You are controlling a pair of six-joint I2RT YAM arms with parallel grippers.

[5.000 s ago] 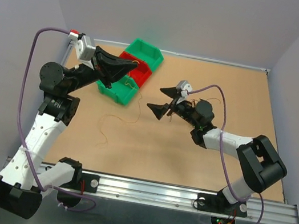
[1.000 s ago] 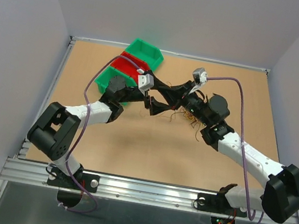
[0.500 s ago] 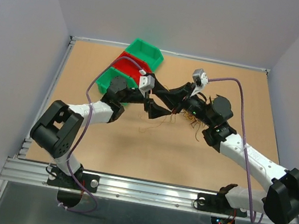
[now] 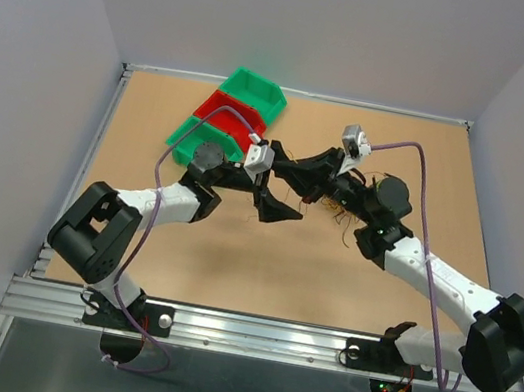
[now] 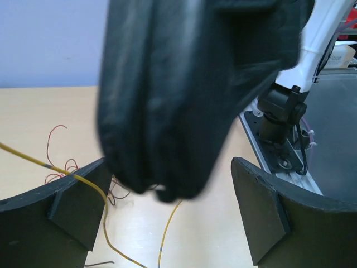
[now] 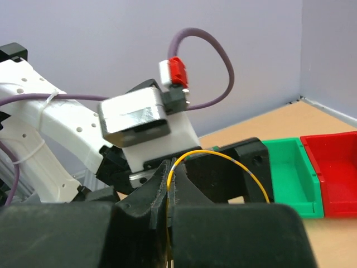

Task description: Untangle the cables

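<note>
Lab test cell: grey partition walls (image 4: 313, 22), aluminium mounting rail (image 4: 258, 335).

From the top camera I saw the cables (image 4: 327, 201) as a small loose clump of thin, curly dark and orange strands lying on the table (image 4: 232, 252), a few ends trailing toward the near side. On the right wrist view one yellow cable (image 6: 223, 159) arched up in a loop from the pinched-together fingers of the right gripper (image 6: 169, 181). My left wrist view showed a yellow strand (image 5: 33, 158) slanting down in front of thin red curls (image 5: 50, 139).
</note>
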